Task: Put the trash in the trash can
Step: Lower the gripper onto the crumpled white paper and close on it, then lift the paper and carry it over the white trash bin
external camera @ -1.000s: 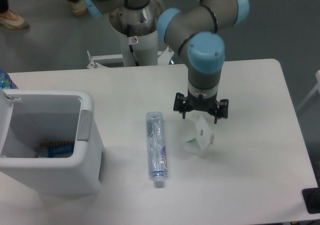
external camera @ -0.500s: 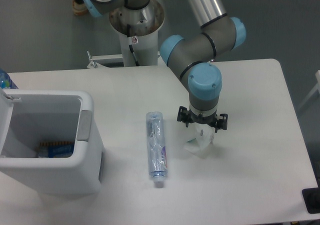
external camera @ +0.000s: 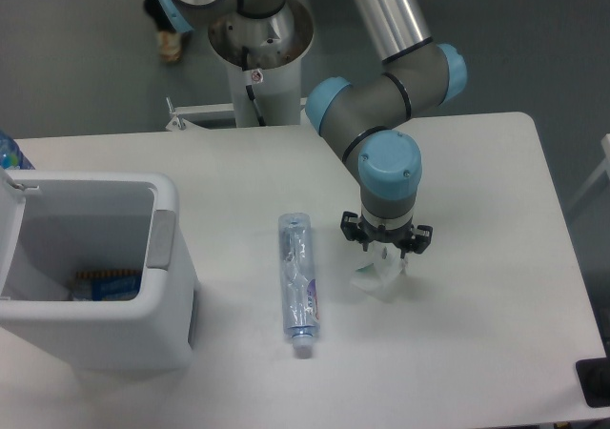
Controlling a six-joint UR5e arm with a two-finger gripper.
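My hand (external camera: 386, 255) sits right on the crumpled packet (external camera: 379, 275) (whether my fingers are clamped, I cannot tell), the bottle (external camera: 298, 283) lying beside it.

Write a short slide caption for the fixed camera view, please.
Gripper low over the paper packet, flattened bottle beside, trash can at left.

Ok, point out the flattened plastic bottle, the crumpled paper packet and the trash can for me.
flattened plastic bottle (external camera: 298, 281): fixed camera view, middle of its printed body.
crumpled paper packet (external camera: 381, 278): fixed camera view, white part showing below the claw.
trash can (external camera: 164, 241): fixed camera view, grey latch tab on its right wall.
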